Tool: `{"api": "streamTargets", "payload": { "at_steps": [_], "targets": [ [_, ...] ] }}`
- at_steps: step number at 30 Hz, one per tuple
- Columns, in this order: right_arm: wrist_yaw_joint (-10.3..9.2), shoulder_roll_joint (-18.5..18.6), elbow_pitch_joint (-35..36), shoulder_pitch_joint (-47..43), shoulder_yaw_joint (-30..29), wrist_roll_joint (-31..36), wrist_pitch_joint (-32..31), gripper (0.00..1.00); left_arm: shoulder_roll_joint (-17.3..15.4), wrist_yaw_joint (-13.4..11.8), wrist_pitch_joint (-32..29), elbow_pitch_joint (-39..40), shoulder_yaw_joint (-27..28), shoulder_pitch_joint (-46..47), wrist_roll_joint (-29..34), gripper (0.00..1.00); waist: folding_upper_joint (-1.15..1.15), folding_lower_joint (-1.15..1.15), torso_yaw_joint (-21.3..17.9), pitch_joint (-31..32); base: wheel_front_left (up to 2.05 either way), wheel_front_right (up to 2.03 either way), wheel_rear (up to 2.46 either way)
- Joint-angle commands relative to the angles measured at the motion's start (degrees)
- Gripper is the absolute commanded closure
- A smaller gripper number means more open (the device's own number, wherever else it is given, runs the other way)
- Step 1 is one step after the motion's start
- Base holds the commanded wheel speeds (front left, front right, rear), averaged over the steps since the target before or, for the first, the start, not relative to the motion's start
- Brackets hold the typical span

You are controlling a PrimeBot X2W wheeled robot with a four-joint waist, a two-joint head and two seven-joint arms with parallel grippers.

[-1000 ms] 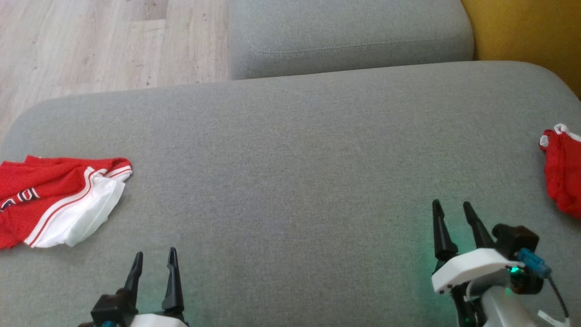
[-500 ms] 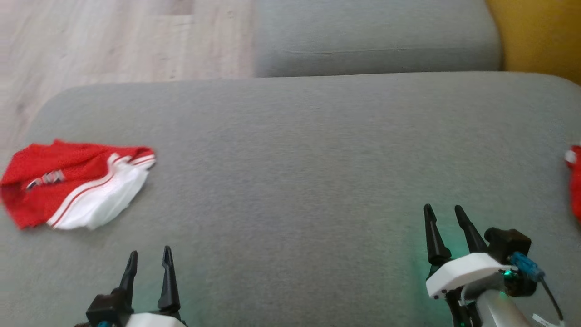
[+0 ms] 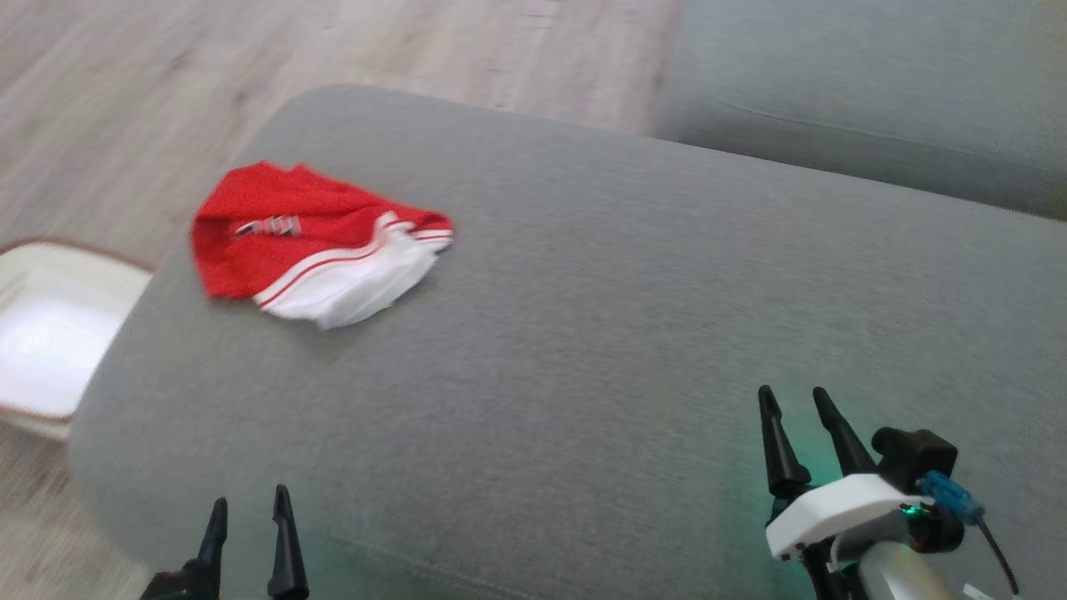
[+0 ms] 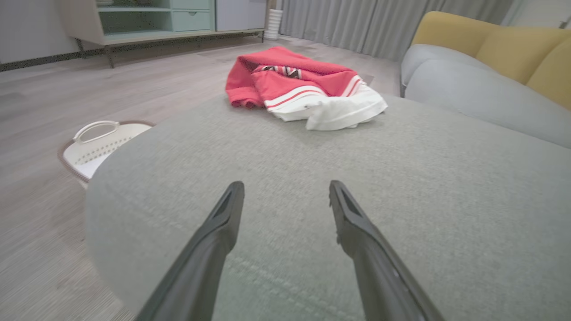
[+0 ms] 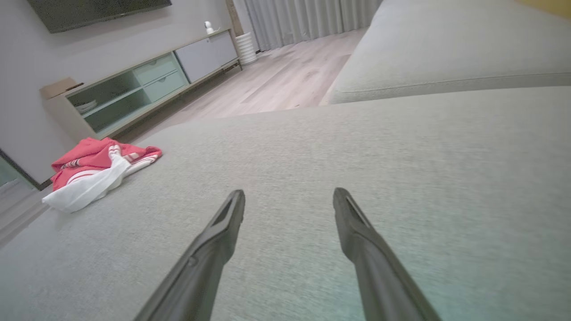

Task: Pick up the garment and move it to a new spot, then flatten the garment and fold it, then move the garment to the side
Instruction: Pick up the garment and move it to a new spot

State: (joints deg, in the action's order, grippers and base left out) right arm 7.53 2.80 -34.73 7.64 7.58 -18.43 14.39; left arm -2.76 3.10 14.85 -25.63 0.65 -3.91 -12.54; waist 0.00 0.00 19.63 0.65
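A crumpled red garment point(image 3: 317, 242) with white panels and stripes lies on the grey sofa cushion point(image 3: 600, 333), near its far left corner. The left wrist view has the garment point(image 4: 303, 89) straight ahead, well beyond the fingers. In the right wrist view the same garment point(image 5: 96, 171) lies far off to the left. My left gripper point(image 3: 248, 500) hovers open over the cushion's front left edge, holding nothing. My right gripper point(image 3: 792, 396) is open and empty above the cushion at the lower right.
A white laundry basket point(image 3: 50, 333) stands on the wood floor left of the cushion, also visible as the basket point(image 4: 100, 142) beside the cushion's edge. A second grey cushion point(image 3: 875, 92) lies beyond. A low cabinet point(image 5: 142, 84) lines the far wall.
The head camera has swung left, so the garment now sits nearer the middle and the basket has come into view. A second red cloth at the right edge has left the picture. Both grippers stay open.
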Motion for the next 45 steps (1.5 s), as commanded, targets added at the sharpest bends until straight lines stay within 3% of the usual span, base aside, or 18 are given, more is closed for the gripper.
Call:
{"api": "streamTargets", "payload": {
  "at_steps": [1,9,16,20,23,31,38,45],
  "targets": [
    [-0.04,0.1,1.5,1.9,1.9,-0.6,0.6,0.0,-0.1,0.2,0.2,1.4,2.3,1.8,0.2,0.0,0.0,0.0,3.4,-0.5,0.0,0.0,0.0],
    [-0.04,0.1,1.6,2.6,3.3,-0.8,0.6,0.0,-0.1,1.0,0.2,0.6,2.8,4.3,-0.7,0.0,0.0,0.0,5.3,-2.1,0.0,0.0,0.0],
    [-0.04,0.1,3.0,4.6,4.2,0.4,0.6,0.0,-0.9,3.7,0.2,2.1,4.1,15.8,-0.2,0.0,0.0,0.0,4.0,-6.1,0.0,0.0,0.0],
    [-0.04,0.1,4.2,6.4,4.7,1.2,0.6,0.0,-3.7,4.2,0.2,-0.2,3.6,24.9,-0.7,0.0,0.0,0.0,2.2,-9.3,0.0,0.0,0.0],
    [-0.04,0.1,5.1,7.9,5.5,2.1,0.6,0.0,-7.3,4.3,0.2,-5.7,-0.1,31.9,-2.7,0.0,0.0,0.0,0.3,-11.9,0.0,0.0,0.0],
    [-0.04,0.1,8.7,13.1,8.1,5.4,0.6,0.0,-16.2,4.4,-1.6,-21.2,-9.0,46.3,-13.4,0.0,0.0,0.0,-6.7,-19.9,0.0,0.0,0.0],
    [-0.04,0.1,10.0,14.9,7.7,7.2,0.6,0.0,-18.9,4.4,-5.4,-29.1,-11.2,49.9,-20.8,0.0,0.0,0.0,-10.6,-23.3,0.0,0.0,0.0],
    [-0.04,0.1,10.4,15.5,6.4,7.9,0.6,0.0,-20.9,4.4,-14.9,-35.8,-12.4,52.7,-27.5,0.0,0.0,0.0,-13.3,-25.4,0.0,0.0,0.0]
  ]
}}
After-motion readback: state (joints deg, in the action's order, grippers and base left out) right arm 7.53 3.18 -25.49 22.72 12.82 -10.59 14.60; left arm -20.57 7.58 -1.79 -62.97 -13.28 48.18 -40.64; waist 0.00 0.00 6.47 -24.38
